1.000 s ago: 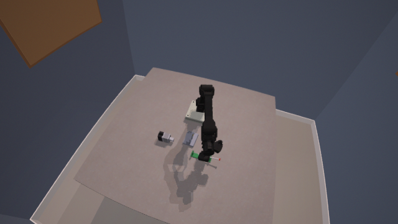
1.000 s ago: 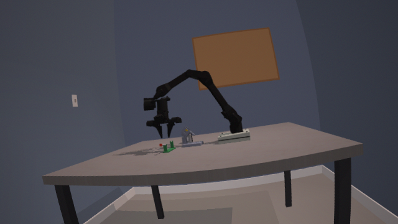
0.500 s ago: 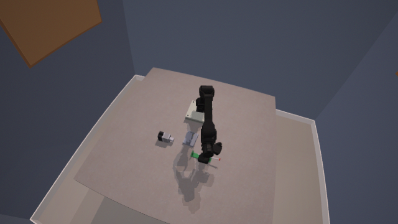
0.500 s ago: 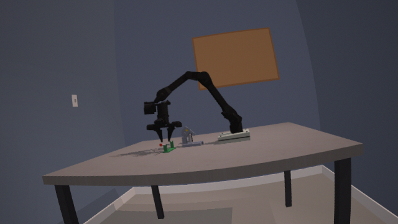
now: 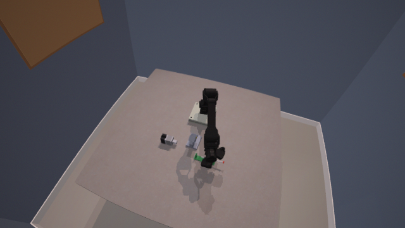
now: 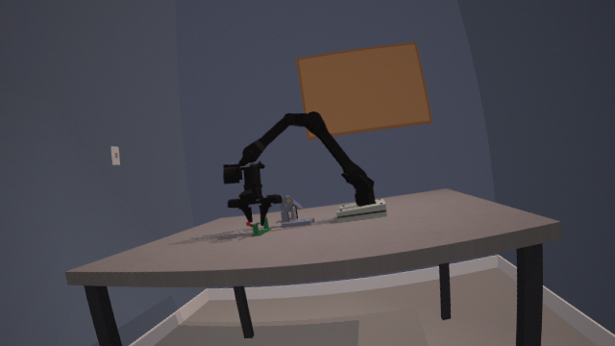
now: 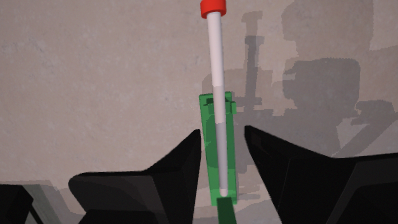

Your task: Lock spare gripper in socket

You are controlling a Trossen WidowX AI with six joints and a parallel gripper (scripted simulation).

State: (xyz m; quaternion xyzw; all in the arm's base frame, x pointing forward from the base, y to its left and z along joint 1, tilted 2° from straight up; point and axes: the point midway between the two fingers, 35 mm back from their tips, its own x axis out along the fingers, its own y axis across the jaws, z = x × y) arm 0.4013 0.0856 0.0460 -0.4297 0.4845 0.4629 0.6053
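The lock pin, a white rod (image 7: 216, 55) (image 5: 219, 161) with a red cap (image 7: 213, 8) (image 6: 248, 224), lies along a green holder (image 7: 212, 150) (image 5: 199, 157) (image 6: 261, 233), its capped end sticking out past it. My gripper (image 7: 222, 132) (image 6: 257, 223) is partly open, pointing down just over the holder. The pin runs between the fingertips, with a gap on each side. The blue-grey mount (image 5: 193, 141) (image 6: 298, 222) stands between the holder and the arm's base. The spare gripper (image 5: 169, 139), grey and black, lies on its side left of the mount in the top view. Its place in the exterior view is unclear.
The arm's pale base plate (image 5: 195, 118) (image 6: 361, 211) sits behind the mount. The green holder's upright end post (image 7: 226, 210) stands close between the fingers, at the bottom of the wrist view. The table top (image 5: 250, 133) (image 6: 408, 235) carries all these things.
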